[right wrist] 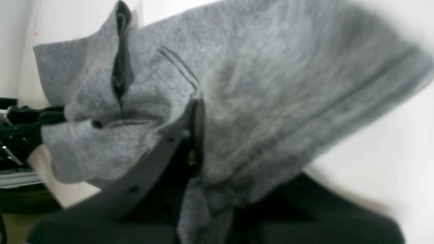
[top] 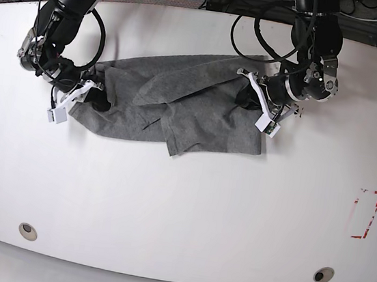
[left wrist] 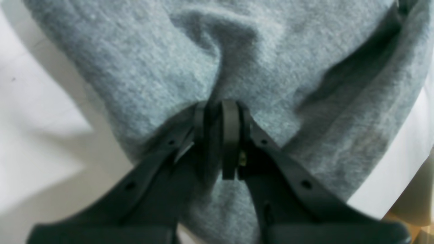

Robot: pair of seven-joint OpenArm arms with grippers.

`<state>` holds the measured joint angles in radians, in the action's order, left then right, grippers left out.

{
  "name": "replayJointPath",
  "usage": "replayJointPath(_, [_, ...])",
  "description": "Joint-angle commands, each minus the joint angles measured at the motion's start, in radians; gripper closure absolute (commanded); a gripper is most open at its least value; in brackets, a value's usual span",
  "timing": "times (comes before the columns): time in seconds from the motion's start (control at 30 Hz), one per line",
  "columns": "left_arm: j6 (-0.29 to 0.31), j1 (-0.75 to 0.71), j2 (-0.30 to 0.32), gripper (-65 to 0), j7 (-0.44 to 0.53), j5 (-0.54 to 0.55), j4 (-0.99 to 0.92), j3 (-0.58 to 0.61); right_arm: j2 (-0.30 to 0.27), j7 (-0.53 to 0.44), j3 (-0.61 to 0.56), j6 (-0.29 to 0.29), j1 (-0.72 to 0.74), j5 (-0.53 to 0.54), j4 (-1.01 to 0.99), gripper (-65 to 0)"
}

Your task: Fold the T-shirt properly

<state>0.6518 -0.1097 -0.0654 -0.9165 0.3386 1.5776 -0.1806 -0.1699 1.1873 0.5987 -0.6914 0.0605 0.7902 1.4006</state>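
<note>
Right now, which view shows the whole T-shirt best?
The base view: the T-shirt lies crumpled across the table, most of its edges visible. Each wrist view shows the T-shirt only in part, pinched in its own gripper.

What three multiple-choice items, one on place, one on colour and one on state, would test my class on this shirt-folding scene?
1. Where does the T-shirt lie on the white table?
A. the far half, between the two arms
B. the near edge
C. on the floor

2. What colour is the T-shirt?
A. red
B. grey
C. yellow

3. How do the left gripper and right gripper stand?
A. both wide open above bare table
B. one shut, one open
C. both shut on the T-shirt

Key: 1 A, as the base view shows it spread between the arms at the far side. 2 B, as all views show grey fabric. 3 C, as each wrist view shows fabric pinched between closed jaws.
</note>
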Motion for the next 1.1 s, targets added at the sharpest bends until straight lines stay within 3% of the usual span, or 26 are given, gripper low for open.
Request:
replayJointPath(0.0, [0.0,0.008,-0.001,-4.7,-0.014,-0.016,-0.019,0.006,-0.016,-0.001,0.004,-0.007,0.019,0.036,0.084,0.0])
replayJointPath(0.33, [0.0,0.032,0.016,-4.7,-0.014,-0.016,-0.064,0.008,0.019,0.118,-0.023,-0.007,0.025,0.034,0.308,0.0])
replayJointPath(0.87, [0.001,0.032,0.017,-4.9,-0.014,-0.016,-0.065,0.029,0.066,-0.001,-0.478,-0.007,0.026,0.025,0.409,0.0])
replayJointPath(0.97, [0.001,0.034,0.017,-4.9,-0.013,-0.016,-0.069,0.029,0.092,-0.001,-0.5,-0.007,0.026,0.011,0.408,-3.0])
replayJointPath(1.07, [0.001,0.031,0.017,-4.9,-0.013,-0.011,-0.062,0.029,0.112,-0.001,-0.543,-0.007,0.026,-0.055,0.411,-10.9])
